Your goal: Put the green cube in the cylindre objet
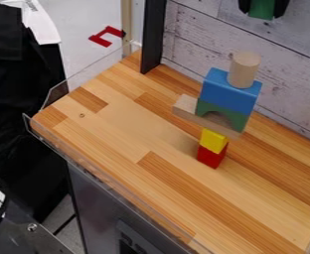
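Hand (263, 11) grips green cube (262, 8) nr. top edge, apart from wooden cyl. (243, 70); off-centre release or nudge could topple tower (229, 93), b/c wide plank (185, 108) sits on narrow yellow block (213, 140) & red block (210, 157).

Black hand (265, 9) at top edge (well toward right), hanging down, clamped.

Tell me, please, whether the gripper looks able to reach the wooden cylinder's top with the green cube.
Probably yes: the gripper holds the green cube near the view's top edge, and the wooden cylinder stands upright on the blue block with nothing on its top.
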`<state>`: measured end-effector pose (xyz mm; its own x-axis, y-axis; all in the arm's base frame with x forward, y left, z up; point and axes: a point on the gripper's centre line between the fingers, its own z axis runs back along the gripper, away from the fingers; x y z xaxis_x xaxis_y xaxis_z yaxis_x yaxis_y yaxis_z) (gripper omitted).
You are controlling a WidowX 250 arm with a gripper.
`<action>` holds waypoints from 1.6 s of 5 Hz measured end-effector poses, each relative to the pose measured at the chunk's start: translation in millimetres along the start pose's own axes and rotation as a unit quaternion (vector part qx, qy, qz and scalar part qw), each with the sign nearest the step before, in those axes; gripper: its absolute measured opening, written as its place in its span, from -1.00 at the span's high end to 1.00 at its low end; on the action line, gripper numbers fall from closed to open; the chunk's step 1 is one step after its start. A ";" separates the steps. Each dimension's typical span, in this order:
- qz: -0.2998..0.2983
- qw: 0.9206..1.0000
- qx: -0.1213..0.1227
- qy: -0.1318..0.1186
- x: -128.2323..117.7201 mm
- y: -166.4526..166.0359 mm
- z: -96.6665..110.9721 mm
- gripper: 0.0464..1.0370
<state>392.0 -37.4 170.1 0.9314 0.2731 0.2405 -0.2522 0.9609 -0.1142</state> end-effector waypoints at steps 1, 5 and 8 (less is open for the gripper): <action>0.005 1.000 -0.005 -0.003 -0.9 6.2 16.0 -0.02; 0.007 0.999 -0.010 0.051 -50.1 13.7 17.3 -0.02; -0.021 0.997 -0.023 0.075 -62.0 -8.3 25.1 -0.02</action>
<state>329.7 -61.2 180.3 0.9703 0.2204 0.1000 -0.2040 0.9671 -0.1519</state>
